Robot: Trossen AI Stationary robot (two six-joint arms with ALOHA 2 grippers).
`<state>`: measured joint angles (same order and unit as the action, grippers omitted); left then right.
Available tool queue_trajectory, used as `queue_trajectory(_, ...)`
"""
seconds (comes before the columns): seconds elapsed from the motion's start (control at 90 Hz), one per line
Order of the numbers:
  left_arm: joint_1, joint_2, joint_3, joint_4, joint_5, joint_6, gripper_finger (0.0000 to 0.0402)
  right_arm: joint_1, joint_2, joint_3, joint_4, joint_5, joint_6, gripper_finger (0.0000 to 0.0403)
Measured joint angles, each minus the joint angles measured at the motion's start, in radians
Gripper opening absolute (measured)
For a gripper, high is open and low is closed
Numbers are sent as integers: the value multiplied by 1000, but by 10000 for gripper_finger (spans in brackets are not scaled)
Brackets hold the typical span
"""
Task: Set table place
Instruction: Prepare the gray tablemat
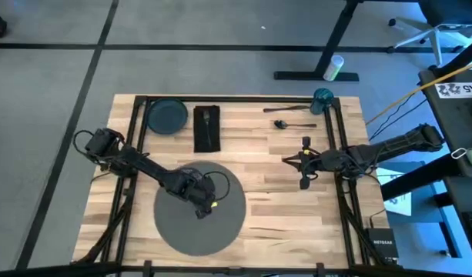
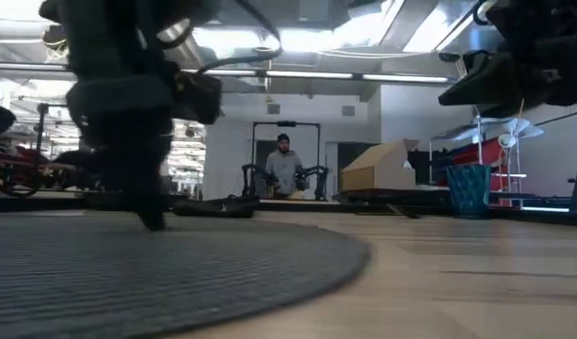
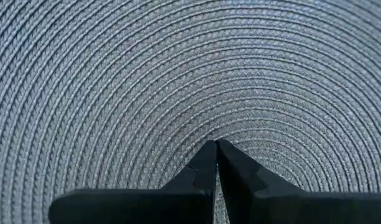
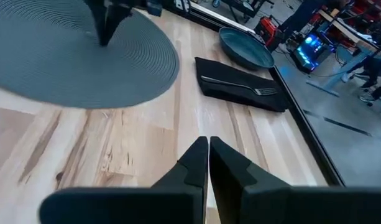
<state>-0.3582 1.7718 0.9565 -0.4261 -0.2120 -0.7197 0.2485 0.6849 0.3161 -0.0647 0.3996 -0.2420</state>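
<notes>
The table (image 1: 274, 200) carries the place (image 1: 174, 231) near its front edge, left of centre. The left gripper (image 1: 201, 209) stands on the place, fingers pressed together, holding nothing; only its wrist view shows the tips meeting on the weave. The right gripper (image 1: 304, 164) hangs near the right edge, also closed and empty. At the back left lie a plate (image 1: 167, 115) and a napkin (image 1: 207, 128) with a fork (image 4: 238, 84); the fork is clearest in the right wrist view. Back right lie a spoon (image 1: 294, 123) and a cup (image 1: 323, 99).
</notes>
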Motion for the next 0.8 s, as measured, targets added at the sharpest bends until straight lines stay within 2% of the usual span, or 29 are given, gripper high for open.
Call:
queue_trajectory(0.222, 57, 23, -1, 87, 21, -31, 0, 0, 25, 0, -14, -14, 30, 1)
queue_trajectory(0.422, 117, 64, -2, 269, 19, 51, 0, -7, 85, 2, -14, 85, 75, 1)
queue_trajectory(0.6, 169, 81, -5, 380, 23, 111, 0, -110, 142, 37, -57, 86, 150, 1)
queue_trajectory(0.8, 191, 85, -6, 404, 22, 132, 0, -256, 203, 85, -129, 54, 124, 1)
